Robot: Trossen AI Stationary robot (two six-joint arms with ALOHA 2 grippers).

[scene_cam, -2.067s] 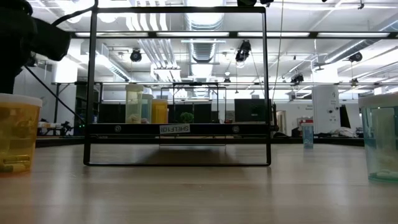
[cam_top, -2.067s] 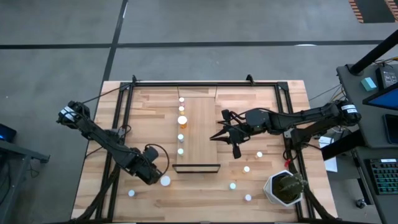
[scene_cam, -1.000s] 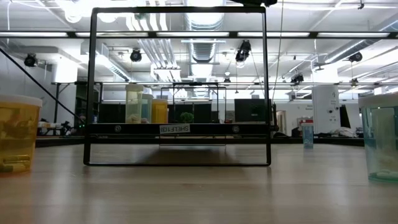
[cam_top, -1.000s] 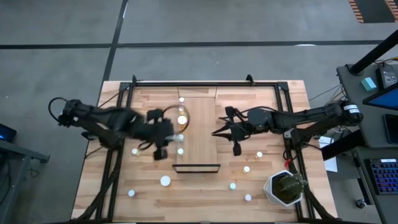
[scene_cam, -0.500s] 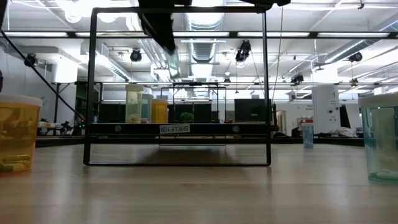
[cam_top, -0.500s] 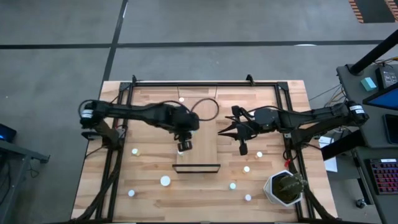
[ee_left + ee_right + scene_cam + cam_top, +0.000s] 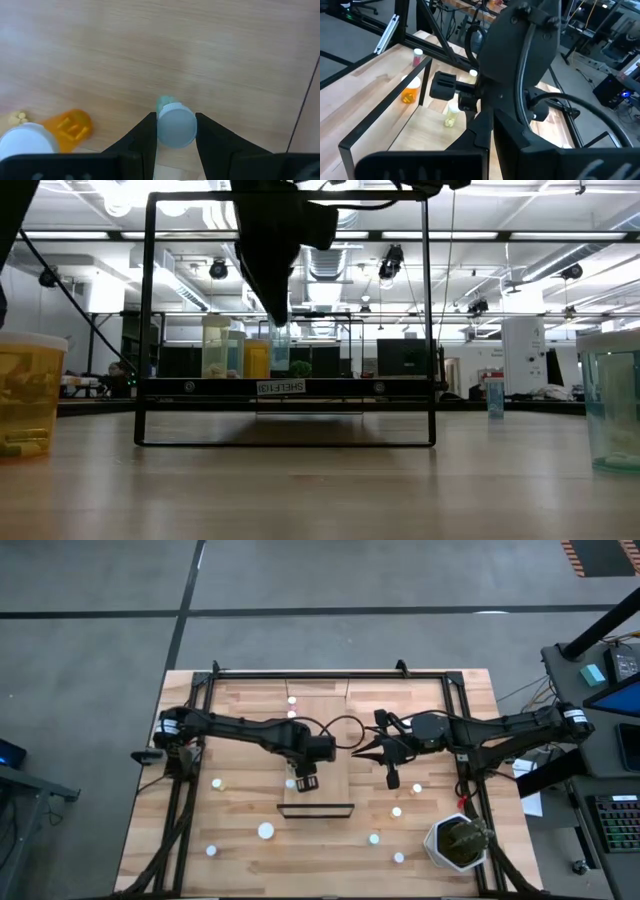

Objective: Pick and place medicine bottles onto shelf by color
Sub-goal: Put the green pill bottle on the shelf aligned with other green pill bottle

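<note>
My left gripper [image 7: 305, 782] hangs over the near half of the shelf [image 7: 325, 735], a light-wood plank with a dark rail at its near end, and is shut on a small greenish medicine bottle [image 7: 175, 125] with a white cap. In the low view that bottle [image 7: 279, 345] shows below the dark fingers, just above the shelf board. An orange bottle [image 7: 67, 127] stands upright on the shelf close by. More bottles [image 7: 215, 345] stand on the shelf. My right gripper [image 7: 358, 752] hovers shut at the shelf's right edge, holding nothing. My left gripper pinches the greenish bottle by its white cap [image 7: 164, 127], one finger on each side of the cap. The fingers [image 7: 142, 137] come from above, pointing steeply down. The bottle hangs upright below them, cap up; whether its base touches the shelf, I cannot tell.
Loose white-capped bottles stand on the table left [image 7: 216, 783] and near [image 7: 265, 831] of the shelf, and several to its right [image 7: 396, 811]. A potted plant [image 7: 460, 842] sits at the near right corner. The dark table frame [image 7: 200, 710] runs along the sides.
My left gripper has swung from the table's left side toward the right, over the shelf, and is now higher up with the greenish bottle still between its fingers, tipping to point more steeply down. My right gripper has drawn back a little toward the right.
</note>
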